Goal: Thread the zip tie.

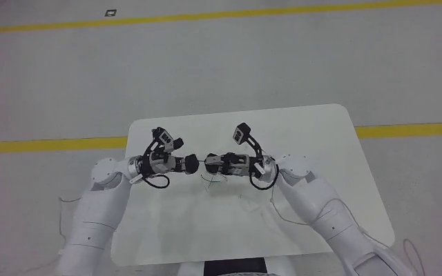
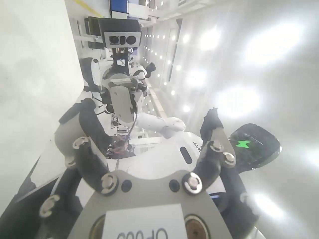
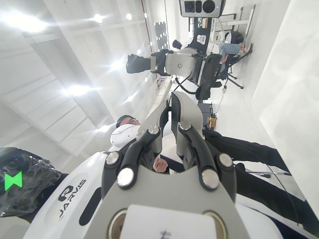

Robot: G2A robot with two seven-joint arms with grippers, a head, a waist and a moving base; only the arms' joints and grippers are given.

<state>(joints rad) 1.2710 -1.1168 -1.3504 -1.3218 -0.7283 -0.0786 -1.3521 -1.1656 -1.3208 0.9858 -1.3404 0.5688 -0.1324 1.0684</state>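
Both arms meet tip to tip over mid-table [image 1: 324, 145], well apart from every edge, with bare surface around them. The left gripper [image 1: 188, 164] has its fingers [image 2: 87, 123] spread wide. The right gripper [image 1: 209, 163] has its fingers [image 3: 180, 110] pressed nearly together. A thin dark strand, apparently the zip tie [image 1: 214, 181], sticks out of the right gripper's tips toward the left gripper.

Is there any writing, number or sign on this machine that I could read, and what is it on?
Maker's name, dark letters on the white shell: legible, a brand mark.
Left wrist label: upside down and cut off, unreadable.
Right wrist label: cut off, unreadable.
Green hourglass sign on the black panel: no words.
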